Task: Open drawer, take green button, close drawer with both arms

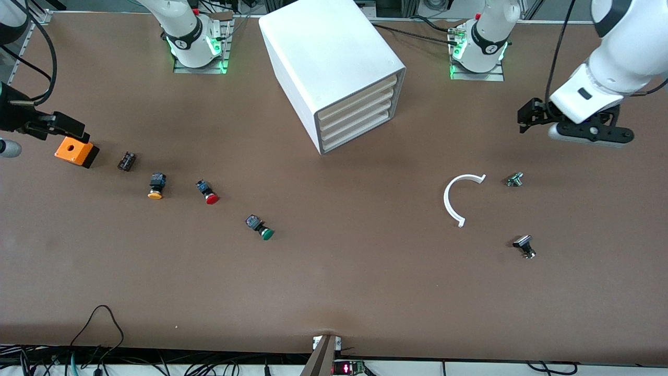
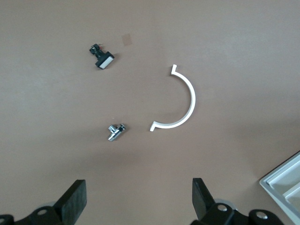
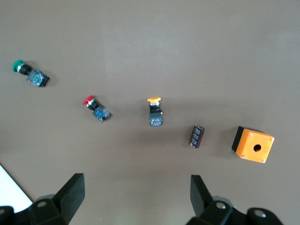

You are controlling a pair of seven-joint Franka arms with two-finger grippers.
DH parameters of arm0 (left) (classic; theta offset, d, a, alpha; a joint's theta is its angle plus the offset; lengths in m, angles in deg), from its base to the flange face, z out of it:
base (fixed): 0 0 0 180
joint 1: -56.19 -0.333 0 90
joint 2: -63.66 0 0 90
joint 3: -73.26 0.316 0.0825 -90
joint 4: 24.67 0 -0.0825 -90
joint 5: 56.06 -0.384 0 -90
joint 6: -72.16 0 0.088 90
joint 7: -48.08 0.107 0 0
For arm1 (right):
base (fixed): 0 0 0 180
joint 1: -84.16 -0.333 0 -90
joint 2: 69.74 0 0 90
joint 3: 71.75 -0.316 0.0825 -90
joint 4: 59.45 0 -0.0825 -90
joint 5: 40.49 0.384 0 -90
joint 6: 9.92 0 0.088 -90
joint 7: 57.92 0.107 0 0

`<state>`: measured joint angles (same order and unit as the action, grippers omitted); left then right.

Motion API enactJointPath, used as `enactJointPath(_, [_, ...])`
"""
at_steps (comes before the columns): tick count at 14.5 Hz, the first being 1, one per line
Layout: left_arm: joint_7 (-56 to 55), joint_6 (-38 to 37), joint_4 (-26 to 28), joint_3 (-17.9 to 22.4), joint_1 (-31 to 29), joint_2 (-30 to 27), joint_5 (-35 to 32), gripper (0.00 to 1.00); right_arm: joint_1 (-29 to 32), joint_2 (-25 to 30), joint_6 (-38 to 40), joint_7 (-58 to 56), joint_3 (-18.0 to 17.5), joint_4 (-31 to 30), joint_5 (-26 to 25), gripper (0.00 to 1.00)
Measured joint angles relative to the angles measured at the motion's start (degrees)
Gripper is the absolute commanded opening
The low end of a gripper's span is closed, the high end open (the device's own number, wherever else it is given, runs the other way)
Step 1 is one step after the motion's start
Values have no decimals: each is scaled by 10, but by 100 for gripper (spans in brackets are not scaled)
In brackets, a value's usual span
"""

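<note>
The white cabinet (image 1: 334,62) stands at the back middle of the table, and all four cream drawer fronts are flush. The lowest drawer (image 1: 357,134) is shut. The green-capped button (image 1: 260,227) lies on its side on the bare table, nearer the front camera than the cabinet; it also shows in the right wrist view (image 3: 28,72). My left gripper (image 1: 528,116) is open and empty, high over the left arm's end of the table; its wrist view shows the same (image 2: 138,201). My right gripper (image 1: 61,125) is open and empty (image 3: 136,192), over the right arm's end beside an orange box.
An orange box (image 1: 76,151), a black part (image 1: 126,161), a yellow-orange-capped button (image 1: 156,186) and a red-capped button (image 1: 207,192) lie in a row toward the right arm's end. A white C-shaped piece (image 1: 453,201) and two small metal parts (image 1: 514,179) (image 1: 524,246) lie toward the left arm's end.
</note>
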<state>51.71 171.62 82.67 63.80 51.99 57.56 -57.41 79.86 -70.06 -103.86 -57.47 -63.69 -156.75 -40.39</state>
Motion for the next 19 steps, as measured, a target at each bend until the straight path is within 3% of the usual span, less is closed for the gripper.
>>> enactJointPath(7, [21, 2, -47, 12, -11, 28, 0, 99, -9, 10, -1, 3, -10, -13, -14, 100])
enactJointPath(19, [8, 3, -68, 8, -37, 38, 13, 100, -10, 10, -22, 3, -10, -13, -14, 100])
